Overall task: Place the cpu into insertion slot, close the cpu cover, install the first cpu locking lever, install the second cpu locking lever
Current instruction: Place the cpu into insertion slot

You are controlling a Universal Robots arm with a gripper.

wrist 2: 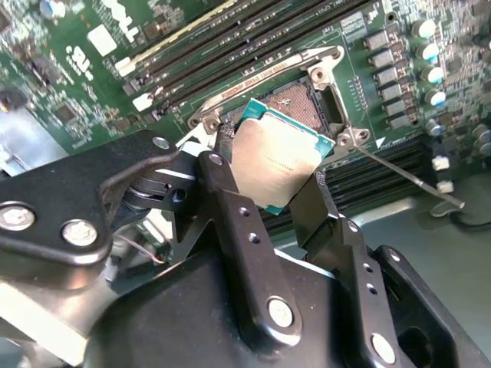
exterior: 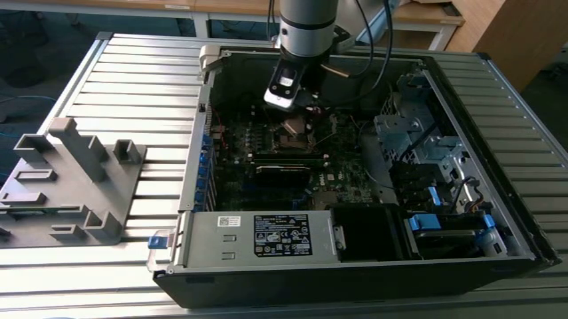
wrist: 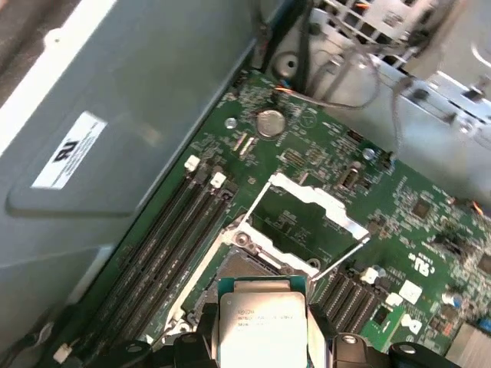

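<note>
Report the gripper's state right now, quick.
Gripper: shut on the cpu, holding it close to the insertion slot.

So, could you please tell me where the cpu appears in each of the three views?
Exterior view: the cpu sits under the claw, over the middle of the motherboard.
Second wrist view: the cpu is gripped in the claw, tilted, just over the insertion slot.
First wrist view: the cpu is beside the open cpu cover.
Shared landmark: the insertion slot, seen in both wrist views.
</note>
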